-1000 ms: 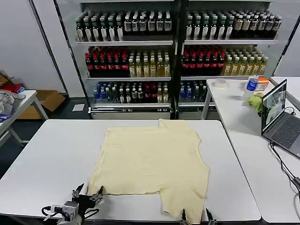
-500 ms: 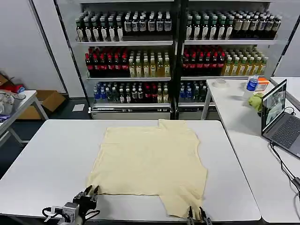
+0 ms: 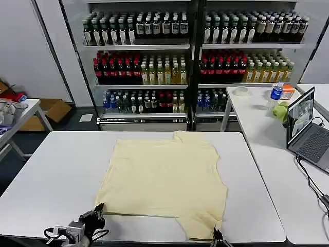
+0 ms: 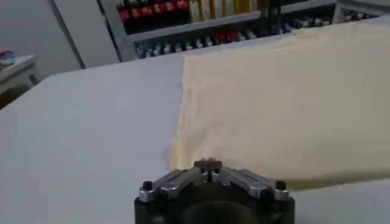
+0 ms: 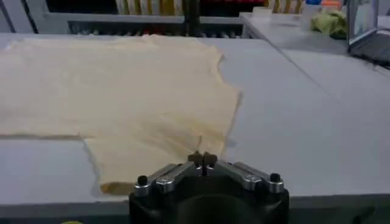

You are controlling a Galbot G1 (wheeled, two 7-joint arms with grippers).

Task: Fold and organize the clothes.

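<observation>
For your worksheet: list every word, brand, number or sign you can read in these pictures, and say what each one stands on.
None can be read.
Bottle labels on the shelves: too small to read.
Laptop screen: shows an image, no readable text.
T-shirt: no print or label text visible.
Water bottle on the side table: label blurred.
</observation>
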